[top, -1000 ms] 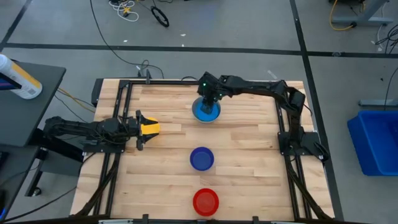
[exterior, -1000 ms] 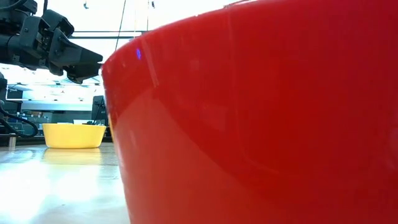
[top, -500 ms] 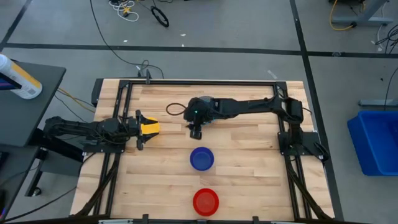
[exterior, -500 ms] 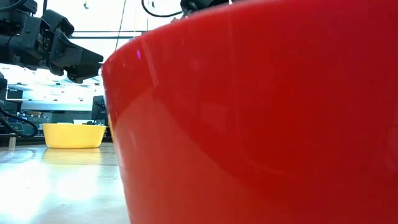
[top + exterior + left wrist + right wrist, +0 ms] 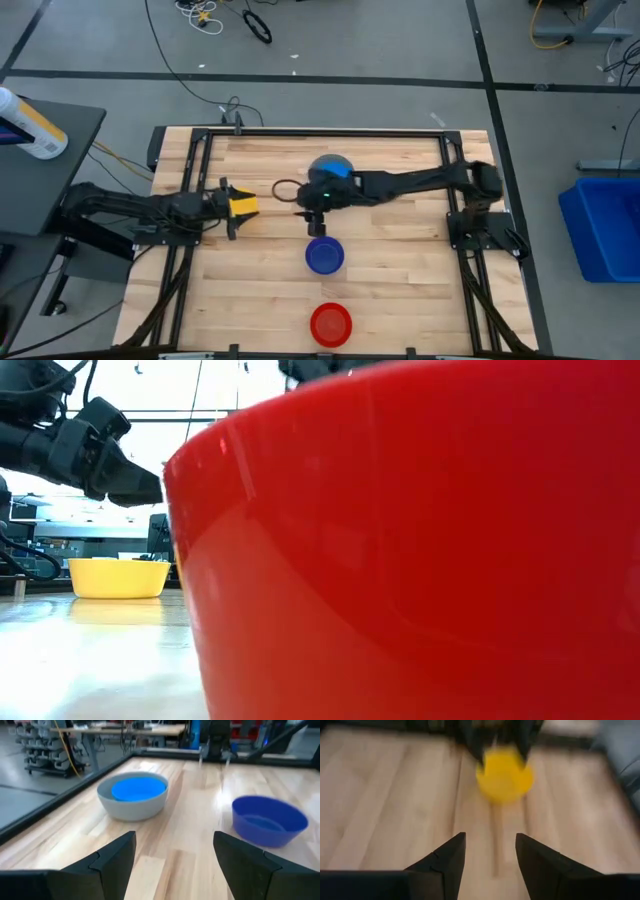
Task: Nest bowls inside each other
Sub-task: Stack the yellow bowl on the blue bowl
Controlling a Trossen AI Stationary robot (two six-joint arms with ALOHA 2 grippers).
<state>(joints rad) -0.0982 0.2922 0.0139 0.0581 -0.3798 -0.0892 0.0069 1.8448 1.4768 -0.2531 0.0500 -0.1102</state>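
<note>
Drawing away from the nested grey and light blue bowls, the right hand (image 5: 309, 211) is empty, fingers apart; withdraw it to its own side.

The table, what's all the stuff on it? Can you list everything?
Grey bowl: one, grey, far middle of the table, holding the light blue bowl.
Light blue bowl: one, nested inside the grey bowl.
Dark blue bowl: one, table's middle.
Red bowl: one, near edge.
Yellow bowl: one, left side, under the left gripper.
Left gripper: open, over the yellow bowl.
Right gripper: open, empty, mid-table just beyond the dark blue bowl.
</note>
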